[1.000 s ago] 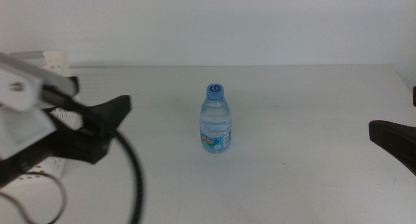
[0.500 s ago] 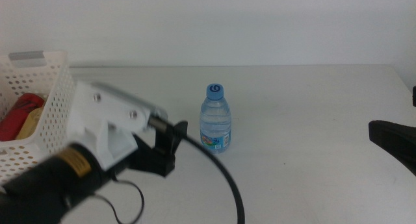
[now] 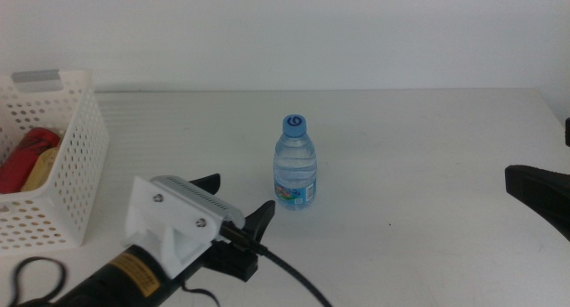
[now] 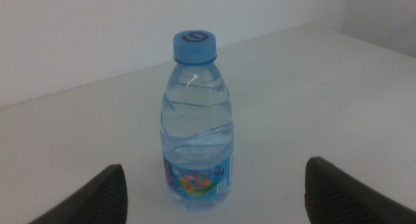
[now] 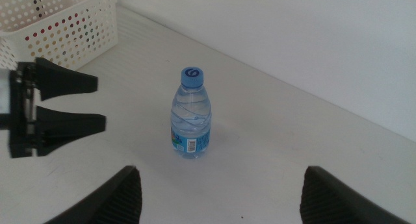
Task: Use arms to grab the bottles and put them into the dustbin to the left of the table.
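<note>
A small clear water bottle (image 3: 295,163) with a blue cap stands upright mid-table. It also shows in the left wrist view (image 4: 196,120) and the right wrist view (image 5: 191,113). My left gripper (image 3: 239,198) is open and empty, a short way to the bottle's near left, its jaws pointing at it (image 4: 214,164). The right wrist view shows it too (image 5: 99,102). My right gripper (image 3: 539,156) waits open at the right edge (image 5: 221,172). The white dustbin (image 3: 80,165) at the left holds a red can (image 3: 22,156) and a yellow bottle (image 3: 40,169).
The white table (image 3: 427,138) stretches between the bottle and the right gripper. The dustbin's perforated wall (image 5: 65,23) stands behind the left arm. A thick black cable (image 3: 294,280) trails from the left arm near the front edge.
My left arm has swung away from the dustbin, to the right and toward the front, and its open jaws now face the water bottle. The right arm and the bottle have not moved.
</note>
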